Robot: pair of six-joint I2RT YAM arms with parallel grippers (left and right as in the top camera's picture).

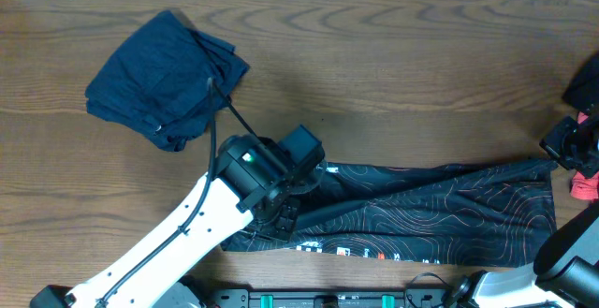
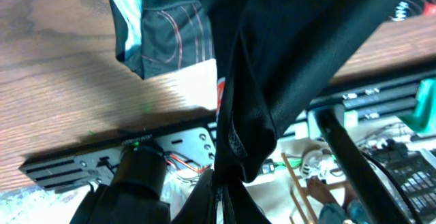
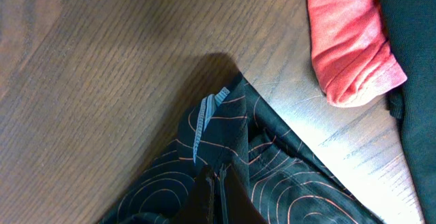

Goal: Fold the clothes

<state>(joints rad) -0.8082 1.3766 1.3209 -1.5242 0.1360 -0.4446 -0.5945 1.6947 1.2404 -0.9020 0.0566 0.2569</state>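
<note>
The clothes, a black jersey with thin orange contour lines, lie stretched in a long band across the table's front right. My left gripper is shut on the jersey's left end. In the left wrist view the black fabric hangs bunched from the shut left gripper. My right gripper holds the jersey's far right corner. In the right wrist view the right gripper is shut on the patterned cloth, with a light-blue tag beside the pinch.
A crumpled dark-blue garment lies at the back left. A folded pink cloth and a black item sit at the right edge, close to the right gripper. A rail runs along the table's front edge.
</note>
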